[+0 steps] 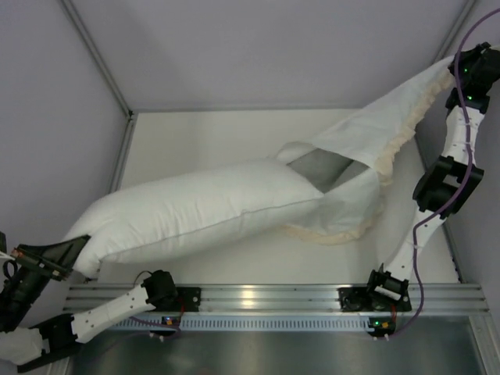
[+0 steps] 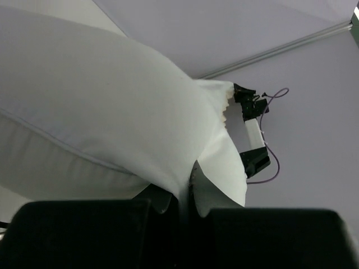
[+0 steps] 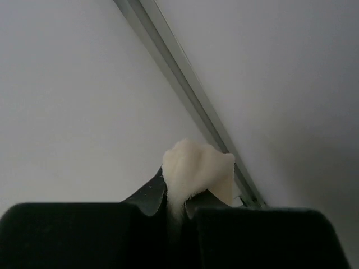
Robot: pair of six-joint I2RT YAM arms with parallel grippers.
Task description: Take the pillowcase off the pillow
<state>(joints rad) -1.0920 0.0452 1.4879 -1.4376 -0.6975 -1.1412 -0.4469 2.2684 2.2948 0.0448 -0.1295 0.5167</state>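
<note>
At opposite corners, with my left gripper [image 1: 72, 251] pinching the pillow [image 1: 195, 211] and my right gripper [image 1: 461, 66] pinching the pillowcase [image 1: 375, 129], I should pull them apart steadily along the pillow's length.

A: We see the pillow [image 1: 195, 215] lying diagonally, left gripper [image 1: 70, 251] at its near-left corner.

B: Agreed. We have the pillowcase [image 1: 375, 129] only over its right end, frill [image 1: 328, 233] showing, right gripper [image 1: 457, 66] holding its far corner up.

White table [image 1: 203, 137] under my arms: pillow [image 1: 195, 211] lying across it, pillowcase [image 1: 351, 203] bottom frill resting beside.
</note>
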